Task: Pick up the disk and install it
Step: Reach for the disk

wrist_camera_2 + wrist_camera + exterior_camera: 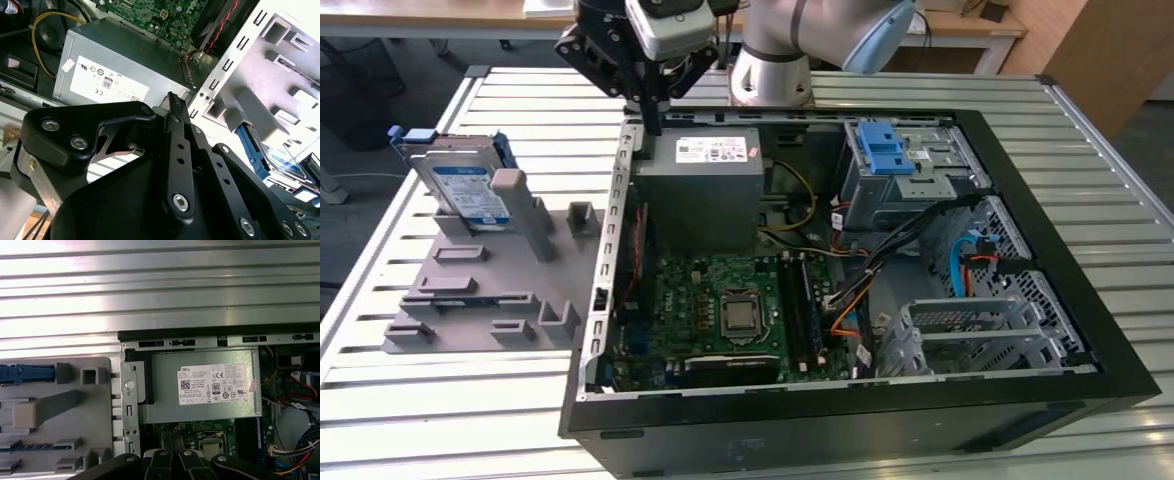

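gripper: The gripper [647,122] [173,97] hangs off the arm [774,45] with its fingers pressed together, and as far as we can see there's nothing between them.

closest thing: The tip sits right at the side wall of the open PC case [1058,240]. The grey power supply [700,190] [115,60] [200,390] with the white sticker is just beside it. We honestly can't tell if the tip touches the metal.

next out: A grey holder plate [480,290] [280,75] [55,440] lies flat outside that wall, on the exterior view's left of the gripper. It has a bunch of slots and posts on it.

disk: The disk [464,190] [285,160] [27,374] is parked in that plate, standing upright on its edge with the blue carrier around it. It's well apart from the gripper, nobody is holding it, and it's not in the case yet.

inside the case: Past the power supply from the gripper we've got the green motherboard [720,310]. Loose cables run across toward the far wall.

drive cage: The silver drive cage [914,180] with a blue latch [881,148] sits on the other side of the power supply from the gripper, toward the exterior view's right.

counter: Everything rests on a slatted metal counter [454,420] [150,290], which spreads out all around the case and the plate.
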You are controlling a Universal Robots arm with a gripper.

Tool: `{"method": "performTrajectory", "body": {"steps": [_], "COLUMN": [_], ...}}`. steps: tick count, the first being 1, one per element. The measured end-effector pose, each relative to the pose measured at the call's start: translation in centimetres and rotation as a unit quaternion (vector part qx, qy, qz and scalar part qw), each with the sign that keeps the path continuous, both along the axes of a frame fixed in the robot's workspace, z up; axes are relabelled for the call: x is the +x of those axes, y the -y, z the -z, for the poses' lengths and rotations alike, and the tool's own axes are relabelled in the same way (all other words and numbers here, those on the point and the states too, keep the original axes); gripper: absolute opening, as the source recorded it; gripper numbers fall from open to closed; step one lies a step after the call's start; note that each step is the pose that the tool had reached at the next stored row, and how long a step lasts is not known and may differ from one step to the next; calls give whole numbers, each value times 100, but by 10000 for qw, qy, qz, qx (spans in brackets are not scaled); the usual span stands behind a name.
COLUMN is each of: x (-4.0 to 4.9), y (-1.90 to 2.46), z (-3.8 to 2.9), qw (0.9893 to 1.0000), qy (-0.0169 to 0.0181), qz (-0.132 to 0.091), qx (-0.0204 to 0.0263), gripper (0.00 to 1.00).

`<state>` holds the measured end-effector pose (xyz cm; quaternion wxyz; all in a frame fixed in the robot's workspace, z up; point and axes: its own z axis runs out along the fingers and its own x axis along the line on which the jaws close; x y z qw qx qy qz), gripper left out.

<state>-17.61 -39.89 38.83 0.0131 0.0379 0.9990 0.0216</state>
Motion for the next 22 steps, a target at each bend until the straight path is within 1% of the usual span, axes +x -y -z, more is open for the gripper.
{"method": "performTrajectory", "body": {"steps": [5,6,17,22], "x": [-14,-36,-60,-91], "y": [0,0,0,-1], "z": [0,2,2,4], "qw": [10000,10000,10000,10000], "qy": [0,0,0,0], "qz": [0,0,0,0], "qx": [0,0,0,0], "gripper": [11,11,11,11]}}
